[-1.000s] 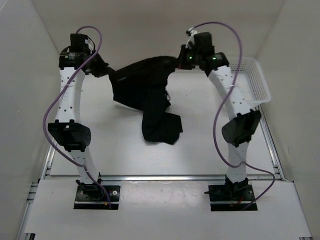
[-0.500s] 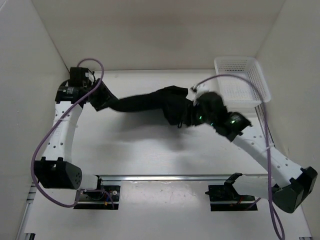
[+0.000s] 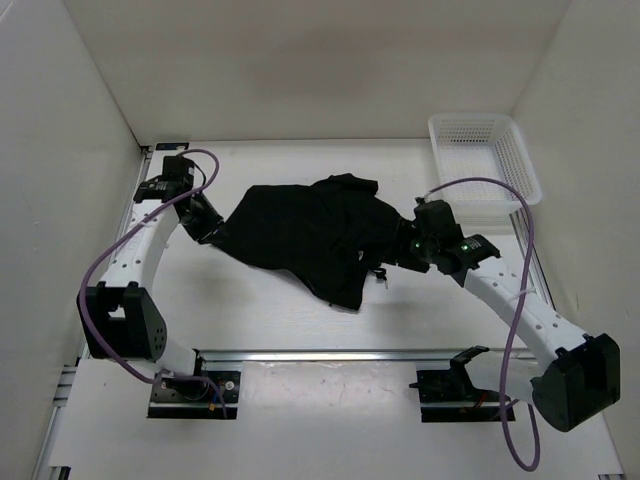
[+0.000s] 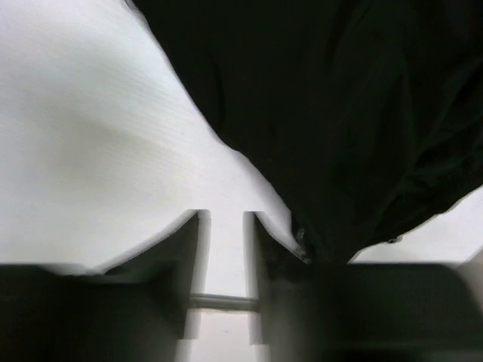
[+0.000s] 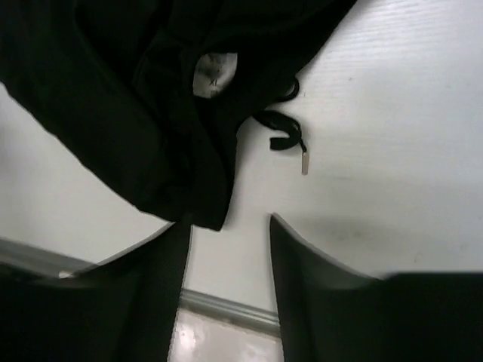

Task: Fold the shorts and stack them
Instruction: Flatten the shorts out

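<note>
The black shorts [image 3: 305,232] lie spread out and rumpled on the white table, mid-view from above. My left gripper [image 3: 208,228] sits at their left edge, well above the table. In the left wrist view it [image 4: 225,220] is open a narrow way with only bare table between the fingers, and the shorts [image 4: 339,113] lie just to its right. My right gripper [image 3: 402,250] is at the cloth's right edge. Its wrist view shows it [image 5: 230,224] open and empty, the shorts [image 5: 113,98] below the left finger, with a drawstring [image 5: 283,139] lying ahead.
A white mesh basket [image 3: 485,160] stands at the back right corner. White walls close in the table on three sides. A metal rail [image 3: 330,353] runs along the near edge in front of the arm bases.
Both arms carried the shorts down from high at the back, stretched them between them, and laid them on the table. Both grippers, shut on the cloth before, have let go.
</note>
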You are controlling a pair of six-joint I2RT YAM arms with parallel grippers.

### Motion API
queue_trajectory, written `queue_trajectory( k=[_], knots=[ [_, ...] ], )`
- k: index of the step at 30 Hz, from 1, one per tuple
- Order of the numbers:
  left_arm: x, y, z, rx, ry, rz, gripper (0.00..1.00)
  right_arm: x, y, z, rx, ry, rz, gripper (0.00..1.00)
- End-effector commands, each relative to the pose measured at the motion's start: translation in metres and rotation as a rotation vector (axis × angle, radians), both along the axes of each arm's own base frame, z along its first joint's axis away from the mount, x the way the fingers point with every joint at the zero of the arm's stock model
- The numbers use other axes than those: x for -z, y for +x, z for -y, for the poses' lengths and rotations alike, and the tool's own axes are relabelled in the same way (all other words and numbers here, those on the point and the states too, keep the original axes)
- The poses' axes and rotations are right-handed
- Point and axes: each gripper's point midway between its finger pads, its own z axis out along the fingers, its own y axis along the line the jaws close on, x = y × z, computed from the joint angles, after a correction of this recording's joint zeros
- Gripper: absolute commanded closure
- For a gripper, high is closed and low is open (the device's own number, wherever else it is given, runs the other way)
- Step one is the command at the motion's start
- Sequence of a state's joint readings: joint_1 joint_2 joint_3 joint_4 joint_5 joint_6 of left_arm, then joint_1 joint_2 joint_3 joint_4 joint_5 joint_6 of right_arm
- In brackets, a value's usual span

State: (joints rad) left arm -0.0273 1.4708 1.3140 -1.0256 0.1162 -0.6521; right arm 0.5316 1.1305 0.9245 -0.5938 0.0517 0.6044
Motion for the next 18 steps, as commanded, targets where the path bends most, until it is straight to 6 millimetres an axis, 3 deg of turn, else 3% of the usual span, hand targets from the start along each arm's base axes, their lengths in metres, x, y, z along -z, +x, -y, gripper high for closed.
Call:
queue_trajectory(
  k=[1,3,4,7,8,10,14,16,18],
  knots=[
    [0.031,0.005,-0.007,-0.025,-0.015,-0.065,0.47,0.010,-0.020,-0.038,-0.050,0.312,-0.177,0.31],
    [0.052,0.008,-0.014,-0.052,-0.038,-0.104,0.19,0.010,-0.020,-0.048,-0.007,0.412,-0.234,0.18],
    [0.067,0.012,-0.013,-0.052,-0.064,-0.141,0.14,0.028,-0.028,-0.050,0.013,0.428,-0.304,0.12],
    [0.094,0.023,-0.015,-0.062,-0.089,-0.204,0.10,0.033,-0.036,-0.064,0.067,0.565,-0.406,0.09],
    [0.098,0.027,-0.015,-0.062,-0.089,-0.214,0.08,0.044,-0.044,-0.064,0.131,0.602,-0.480,0.09],
    [0.107,0.036,-0.016,-0.063,-0.090,-0.233,0.04,0.043,-0.042,-0.071,0.151,0.665,-0.490,0.09],
    [0.120,0.054,-0.018,-0.067,-0.082,-0.252,0.04,0.049,-0.047,-0.076,0.230,0.720,-0.564,0.11],
    [0.123,0.062,-0.019,-0.067,-0.082,-0.251,0.16,0.051,-0.040,-0.079,0.284,0.757,-0.583,0.11],
    [0.132,0.065,-0.015,-0.067,-0.084,-0.272,0.35,0.058,-0.043,-0.084,0.318,0.769,-0.632,0.12]
  ],
)
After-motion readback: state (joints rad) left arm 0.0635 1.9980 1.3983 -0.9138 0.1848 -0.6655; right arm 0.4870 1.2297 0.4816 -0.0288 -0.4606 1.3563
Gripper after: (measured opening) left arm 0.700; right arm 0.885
